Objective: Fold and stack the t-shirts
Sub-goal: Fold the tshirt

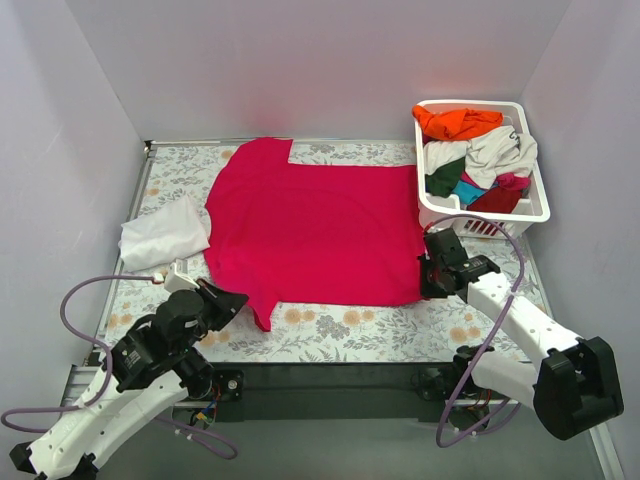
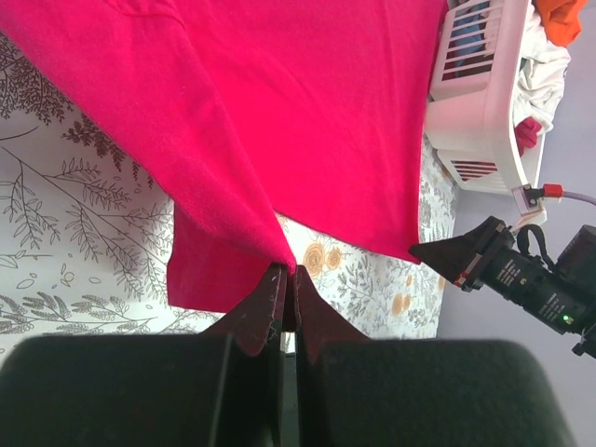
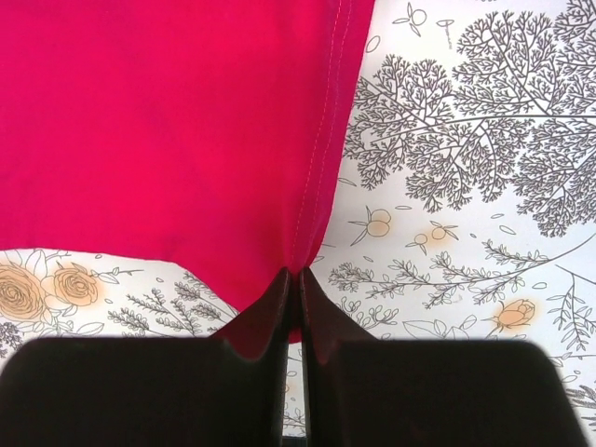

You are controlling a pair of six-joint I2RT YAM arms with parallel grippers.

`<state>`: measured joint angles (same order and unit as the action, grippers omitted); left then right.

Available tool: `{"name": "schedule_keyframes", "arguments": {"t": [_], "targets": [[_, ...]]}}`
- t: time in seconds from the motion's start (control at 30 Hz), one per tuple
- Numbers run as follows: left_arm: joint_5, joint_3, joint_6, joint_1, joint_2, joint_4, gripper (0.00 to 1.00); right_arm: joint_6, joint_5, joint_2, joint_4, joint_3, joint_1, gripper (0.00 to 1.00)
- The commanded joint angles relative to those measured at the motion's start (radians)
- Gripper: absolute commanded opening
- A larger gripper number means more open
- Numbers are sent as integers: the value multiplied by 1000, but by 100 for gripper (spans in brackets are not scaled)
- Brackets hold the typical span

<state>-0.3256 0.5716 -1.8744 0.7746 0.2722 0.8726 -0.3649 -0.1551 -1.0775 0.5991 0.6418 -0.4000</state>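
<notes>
A large crimson-pink t-shirt [image 1: 315,230] lies spread on the flowered table. My left gripper [image 1: 236,299] is shut on its near left edge beside the sleeve; in the left wrist view [image 2: 290,272] the cloth [image 2: 279,121] runs up from the closed tips. My right gripper [image 1: 428,280] is shut on the shirt's near right hem corner; in the right wrist view [image 3: 294,276] the stitched hem [image 3: 321,140] leads into the tips. A folded white t-shirt [image 1: 165,232] lies at the left. Orange, off-white, green and teal shirts fill the basket [image 1: 480,150].
The white slotted plastic basket [image 1: 535,212] stands at the back right, just behind my right gripper; it also shows in the left wrist view [image 2: 484,102]. Grey walls close in the table on three sides. Bare flowered tablecloth [image 1: 350,335] shows along the near edge.
</notes>
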Motion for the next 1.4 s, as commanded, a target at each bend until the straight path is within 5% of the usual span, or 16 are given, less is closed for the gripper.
{"name": "schedule_keyframes", "arguments": {"t": [0.0,0.63,0.93,1.37], "targets": [[-24,30,14,3,15,-7,0,3,-38,7,19,55,-8,1],[-320,63,397,-20,488,-547,0,181,-43,-395,-130,361,79,1],[-87,80,604,-282,665,-866,0,215,-32,-473,-133,440,109,1],[46,136,751,-385,812,-1069,0,216,-50,-443,-134,452,124,1]]}}
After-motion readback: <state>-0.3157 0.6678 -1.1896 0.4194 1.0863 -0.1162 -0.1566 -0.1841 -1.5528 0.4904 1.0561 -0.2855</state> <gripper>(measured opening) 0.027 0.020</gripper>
